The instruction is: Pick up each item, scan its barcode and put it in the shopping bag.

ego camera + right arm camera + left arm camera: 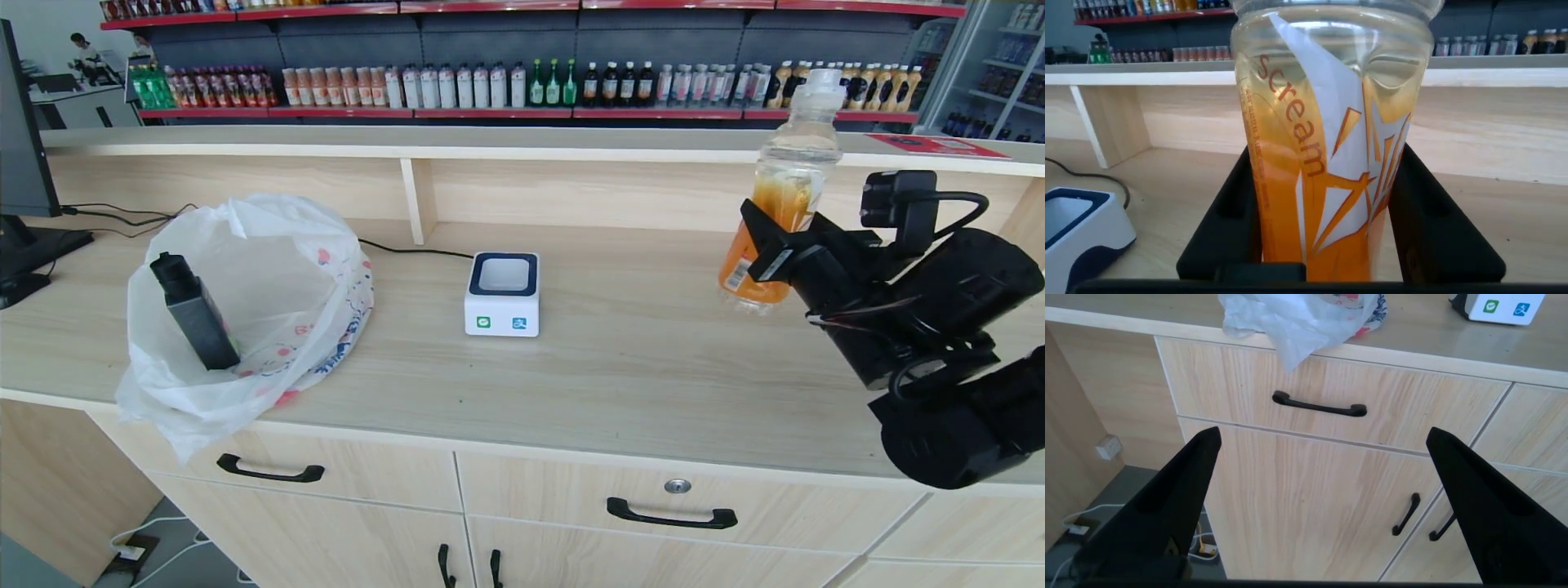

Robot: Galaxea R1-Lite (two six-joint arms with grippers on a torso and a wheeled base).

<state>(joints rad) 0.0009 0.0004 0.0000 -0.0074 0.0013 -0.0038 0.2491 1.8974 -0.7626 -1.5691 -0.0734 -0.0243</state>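
An orange drink bottle [782, 204] with a white cap stands nearly upright over the right side of the counter, with my right gripper [771, 249] shut on its lower half. In the right wrist view the bottle [1331, 155] sits between the black fingers [1221, 220]. The white scanner [503, 292] with a dark blue top stands mid-counter. A white shopping bag [277, 269] lies open at the left with a dark grey container [193, 312] inside. My left gripper [1323, 437] is held open in front of the counter edge, facing the drawers, with nothing between its fingers.
A monitor [24, 163] stands at the counter's far left, and a cable [408, 249] runs to the scanner. A raised back ledge with a divider [416, 200] borders the counter. Drawer handles [1319, 406] sit below the front edge. Bare counter lies between scanner and bottle.
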